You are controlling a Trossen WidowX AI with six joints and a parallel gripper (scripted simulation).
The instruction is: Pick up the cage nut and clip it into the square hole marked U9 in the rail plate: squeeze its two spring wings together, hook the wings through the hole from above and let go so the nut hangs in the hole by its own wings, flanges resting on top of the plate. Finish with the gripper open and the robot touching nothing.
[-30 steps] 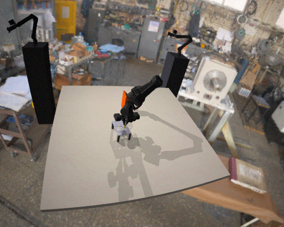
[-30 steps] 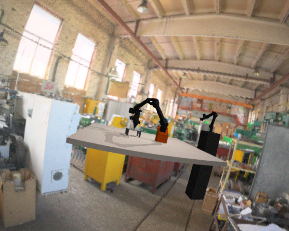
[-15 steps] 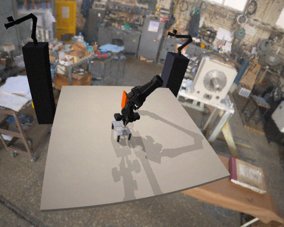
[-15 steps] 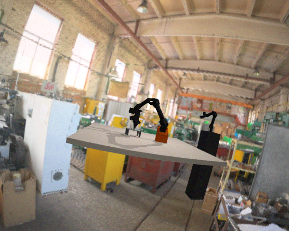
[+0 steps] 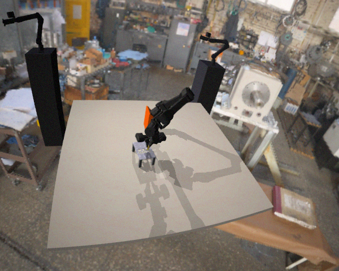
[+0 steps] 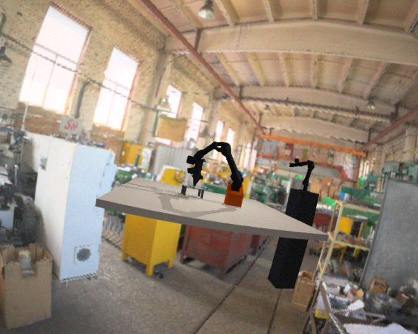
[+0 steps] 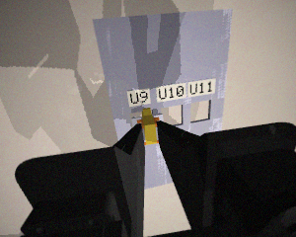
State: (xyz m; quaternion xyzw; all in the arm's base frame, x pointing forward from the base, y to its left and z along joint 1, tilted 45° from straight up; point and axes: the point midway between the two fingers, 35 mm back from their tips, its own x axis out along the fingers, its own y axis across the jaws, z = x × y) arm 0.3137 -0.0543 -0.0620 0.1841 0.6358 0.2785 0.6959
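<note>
In the exterior view you have tall bright windows (image 6: pixel 54 60) set in a rough, pale stone wall (image 6: pixel 150 53), under a beamed ceiling (image 6: pixel 292 39) with hanging lamps (image 6: pixel 206 10). Below them you see a light blue cabinet (image 6: pixel 80 201), a yellow bin (image 6: pixel 150 241) and a red bin (image 6: pixel 214 248) on the grey floor (image 6: pixel 137 302) (image 5: pixel 17 213). The top view shows you a yellow door (image 5: pixel 77 23), grey cabinets (image 5: pixel 179 43) and a brown cart (image 5: pixel 13 171) with papers on it.

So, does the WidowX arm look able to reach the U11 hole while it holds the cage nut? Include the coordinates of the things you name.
Probably yes: the end effector (image 5: pixel 148 145) (image 6: pixel 195 184) (image 7: pixel 149 127), shut on the cage nut (image 7: pixel 151 134), is near U9, and nothing visible blocks the U11 hole (image 7: pixel 201 111).
</note>
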